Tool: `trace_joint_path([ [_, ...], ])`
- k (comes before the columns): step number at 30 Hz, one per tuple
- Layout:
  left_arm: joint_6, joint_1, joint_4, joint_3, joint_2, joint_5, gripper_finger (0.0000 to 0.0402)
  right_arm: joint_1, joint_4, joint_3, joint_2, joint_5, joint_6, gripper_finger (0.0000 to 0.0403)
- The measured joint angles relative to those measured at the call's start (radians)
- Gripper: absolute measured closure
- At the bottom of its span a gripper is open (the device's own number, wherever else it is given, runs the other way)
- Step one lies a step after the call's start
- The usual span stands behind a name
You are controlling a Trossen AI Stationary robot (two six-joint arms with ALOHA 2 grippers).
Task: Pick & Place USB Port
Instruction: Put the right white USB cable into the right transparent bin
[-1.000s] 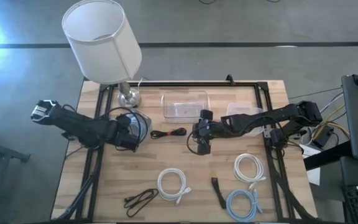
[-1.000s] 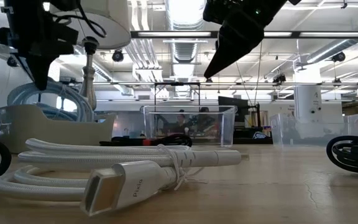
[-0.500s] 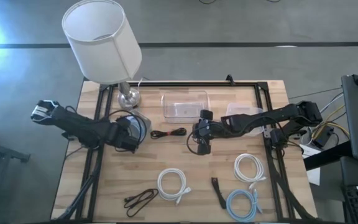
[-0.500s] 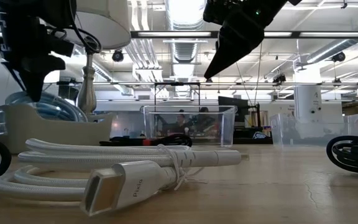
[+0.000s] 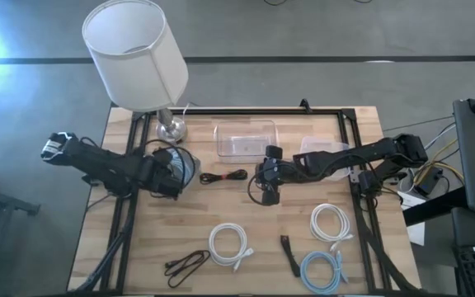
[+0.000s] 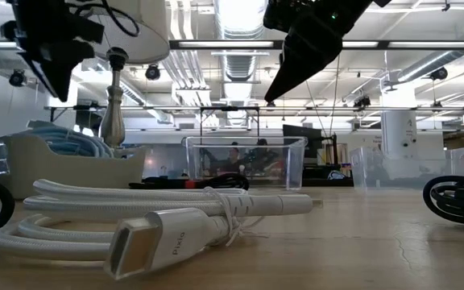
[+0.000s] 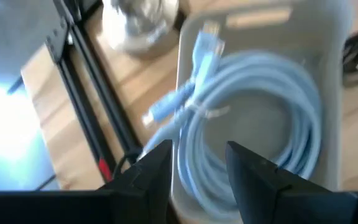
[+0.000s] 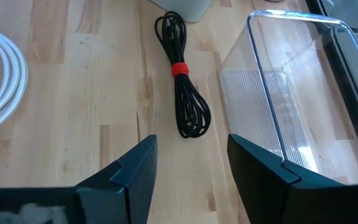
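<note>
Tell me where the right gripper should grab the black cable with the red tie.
Probably at the red tie, mid-bundle on the black cable, coming straight down: it lies flat on the table, strands bunched tightest there. The open right gripper hovers close by.

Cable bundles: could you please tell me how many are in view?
7. A light blue one lies in the bin. On the table: a black one with a red tie, two white, another light blue, two black. Others may be hidden.

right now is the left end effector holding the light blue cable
No, the left end effector is open above the light blue cable, which lies coiled in the pale bin.
</note>
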Motion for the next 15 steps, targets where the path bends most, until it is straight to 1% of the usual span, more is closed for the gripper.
trace_joint_path([
  [3,0.024,0.000,0.038,0.018,0.000,-0.072,0.0250,0.000,0.000,0.000,0.000,-0.002,0.000,0.0211],
  [6,0.107,0.000,0.137,0.021,0.000,-0.113,0.0250,0.005,-0.002,0.000,0.000,-0.002,0.025,0.0211],
  [9,0.240,-0.002,0.272,0.019,0.001,-0.116,0.0250,0.011,-0.048,0.006,0.000,-0.006,0.074,0.0211],
  [15,0.544,-0.003,0.577,0.019,0.002,-0.111,0.0250,0.045,-0.218,0.034,-0.002,-0.009,0.182,0.0211],
])
